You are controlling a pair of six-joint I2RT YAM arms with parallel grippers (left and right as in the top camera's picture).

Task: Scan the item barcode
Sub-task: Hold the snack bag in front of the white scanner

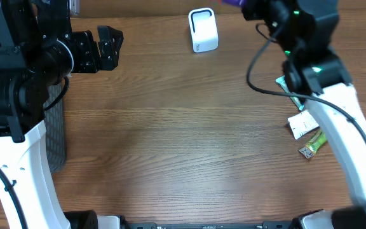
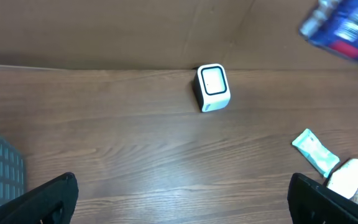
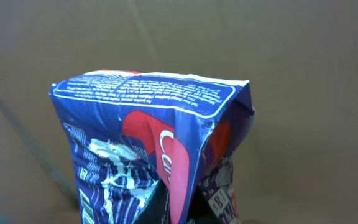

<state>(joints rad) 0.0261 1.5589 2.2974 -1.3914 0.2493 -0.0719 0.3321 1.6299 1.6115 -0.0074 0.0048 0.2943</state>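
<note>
Your right arm rises from the near right corner of the table (image 1: 170, 146) and stretches toward the far edge, its white forearm running over the small goods on that side. A black cable (image 1: 254, 70) loops off it to the left. Your right gripper (image 1: 250, 7) sits at the very top of the overhead view, jaws clamped together on the blue packet (image 3: 154, 155). From the right wrist camera the packet stands up out of the fingers, its crimped top edge with fine white print uppermost and a red-and-white logo below. It is crumpled where it is held. It hangs in the air against the brown cardboard wall, off the table, to the right of the scanner (image 1: 203, 30). From the left wrist camera it is only a blurred blue shape at top right (image 2: 344, 28).

The white scanner stands on the table near the far edge, well apart from both grippers.

Your left arm comes up the left side and bends so that the left gripper (image 1: 103, 48) points right along the far part of the table. Its jaws stand wide apart, holding nothing, above bare wood. A grey mesh bin (image 1: 56, 133) stands under that arm.

Beneath your right forearm lie a teal sachet (image 2: 316, 152), a white packet (image 1: 302, 124) and a green wrapper (image 1: 312, 146), close together.
</note>
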